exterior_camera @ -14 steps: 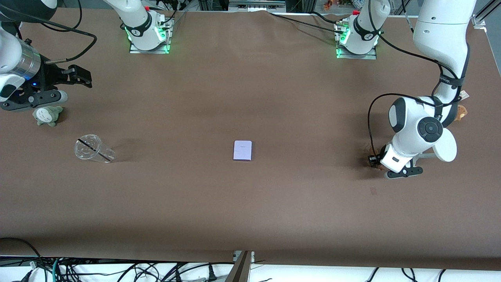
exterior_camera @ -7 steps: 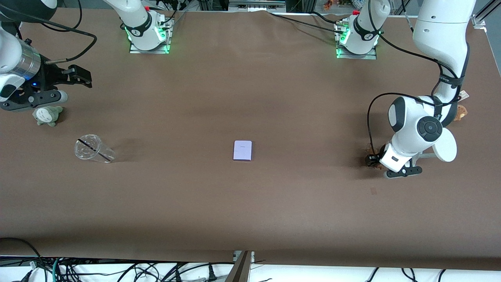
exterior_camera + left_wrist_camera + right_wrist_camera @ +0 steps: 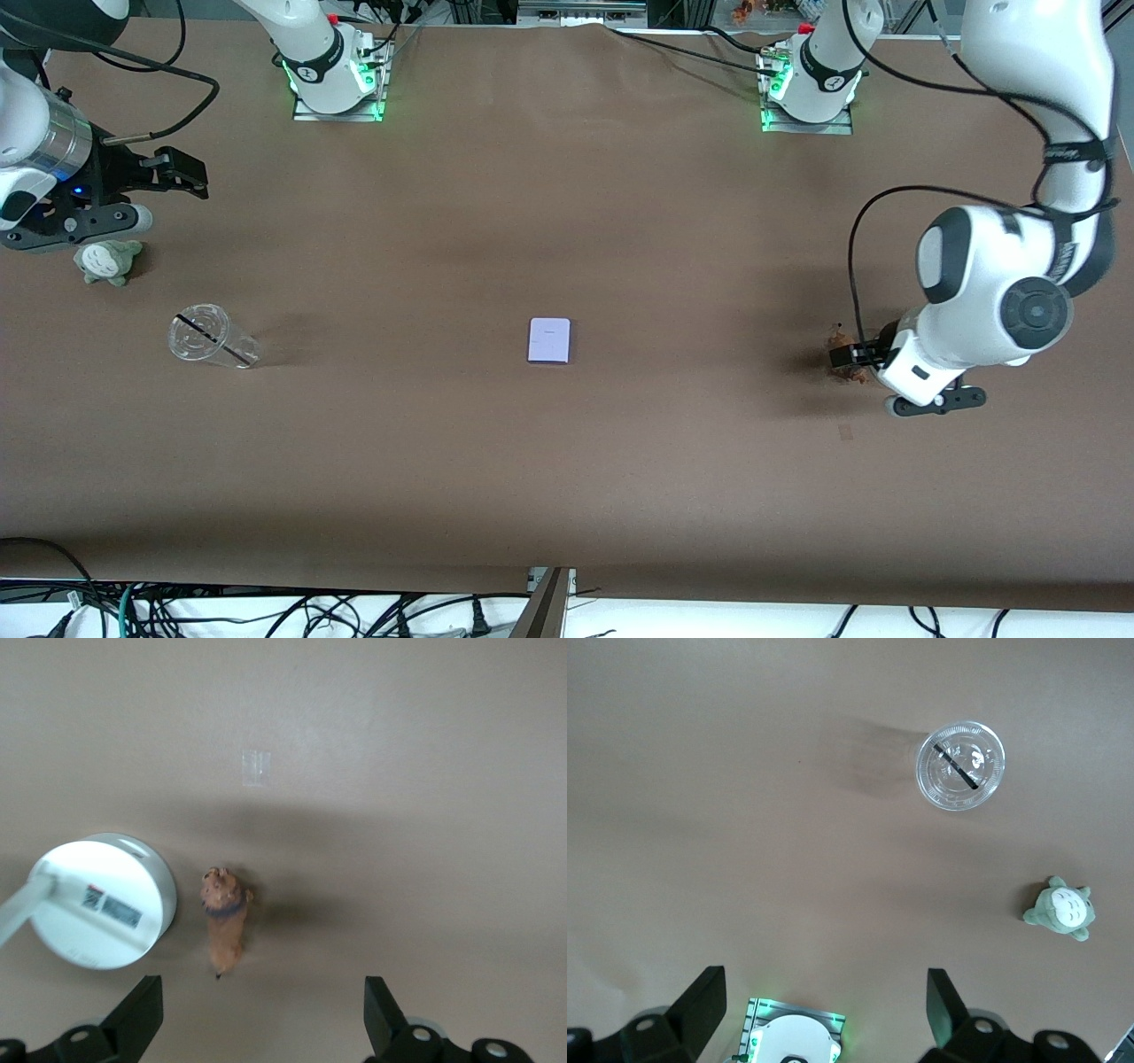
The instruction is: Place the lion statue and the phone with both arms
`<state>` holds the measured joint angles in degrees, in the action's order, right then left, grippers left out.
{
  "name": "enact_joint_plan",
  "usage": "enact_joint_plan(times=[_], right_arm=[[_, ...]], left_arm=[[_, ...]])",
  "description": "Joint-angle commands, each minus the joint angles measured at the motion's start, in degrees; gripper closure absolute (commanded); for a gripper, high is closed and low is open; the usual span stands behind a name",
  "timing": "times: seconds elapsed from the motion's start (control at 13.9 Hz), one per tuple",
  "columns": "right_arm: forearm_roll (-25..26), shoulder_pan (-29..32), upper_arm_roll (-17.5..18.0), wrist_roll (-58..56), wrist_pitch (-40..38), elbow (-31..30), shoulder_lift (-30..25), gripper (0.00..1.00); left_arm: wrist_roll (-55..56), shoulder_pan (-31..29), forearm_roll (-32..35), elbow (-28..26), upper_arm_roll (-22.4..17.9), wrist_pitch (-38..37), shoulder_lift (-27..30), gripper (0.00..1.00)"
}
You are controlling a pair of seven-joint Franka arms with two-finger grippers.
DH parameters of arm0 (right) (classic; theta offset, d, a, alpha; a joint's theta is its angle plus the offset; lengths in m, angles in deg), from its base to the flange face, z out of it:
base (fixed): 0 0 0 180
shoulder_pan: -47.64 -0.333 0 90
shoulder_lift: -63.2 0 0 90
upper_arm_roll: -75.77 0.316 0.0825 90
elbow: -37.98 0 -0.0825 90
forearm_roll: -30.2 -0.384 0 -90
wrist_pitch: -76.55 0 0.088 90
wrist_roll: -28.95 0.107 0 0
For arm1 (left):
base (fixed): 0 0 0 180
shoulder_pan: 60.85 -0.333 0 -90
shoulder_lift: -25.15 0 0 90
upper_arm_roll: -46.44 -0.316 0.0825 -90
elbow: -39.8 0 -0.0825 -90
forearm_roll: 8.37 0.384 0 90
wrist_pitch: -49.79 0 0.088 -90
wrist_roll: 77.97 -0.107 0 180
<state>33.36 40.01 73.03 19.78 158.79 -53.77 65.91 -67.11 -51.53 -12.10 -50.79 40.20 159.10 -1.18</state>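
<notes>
The left gripper [image 3: 259, 1019] hangs over the left arm's end of the table with its jaws spread wide and nothing between them, and the lion statue [image 3: 222, 920] lies on the brown table [image 3: 620, 221] straight below it, free of both fingers [image 3: 140, 1014]. From the front, the lion statue [image 3: 842, 341] peeks out just beside the black fingertip, mostly masked by the left wrist. Right next to the lion, nearly touching it, sits a white round stand [image 3: 99, 900] with a small printed label on its disc, and a little clear patch of tape [image 3: 256, 767] is stuck to the table a short way off from the lion's head. The phone [image 3: 549, 340] lies flat at the middle of the table, well apart from both grippers, with no arm over it. At the right arm's end, the right gripper [image 3: 133, 195] waits in the air, jaws wide apart and empty. Under it the wrist camera picks out a clear plastic cup [image 3: 960, 765] with a dark straw and a grey-green plush toy [image 3: 1061, 912], the plush [image 3: 106, 260] sitting just below the gripper in the front view and the cup [image 3: 209, 338] nearer the front camera.
</notes>
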Motion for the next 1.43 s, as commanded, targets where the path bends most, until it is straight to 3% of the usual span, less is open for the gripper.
enact_joint_plan(times=[0.0, 0.36, 0.72, 0.93, 1.36], right_arm=[[-0.8, 0.0, 0.1, 0.1, -0.6, 1.3, 0.5, 0.0], [-2.6, -3.4, 0.5, 5.3, 0.6, 1.4, 2.2, 0.0], [-4.6, -11.0, 0.5, 17.7, 8.5, 1.3, 6.1, 0.0], [-4.6, -16.6, 0.5, 27.1, 14.0, 1.3, 10.3, 0.0], [-4.6, -24.4, 0.5, 43.5, 24.9, 1.4, 20.8, 0.0]], left_arm=[[0.0, -0.7, -0.6, 4.3, -0.4, -5.7, 3.6, 0.0], [-0.1, -5.3, -0.7, 4.3, -0.6, -10.8, 14.6, 0.0], [-2.9, -8.3, -0.4, 3.6, -0.4, -19.2, 20.6, 0.0], [-3.6, -11.0, 2.7, 2.4, 4.0, -20.5, 21.3, 0.0], [-3.5, -11.4, 2.7, 3.5, 4.4, -20.8, 18.9, 0.0]])
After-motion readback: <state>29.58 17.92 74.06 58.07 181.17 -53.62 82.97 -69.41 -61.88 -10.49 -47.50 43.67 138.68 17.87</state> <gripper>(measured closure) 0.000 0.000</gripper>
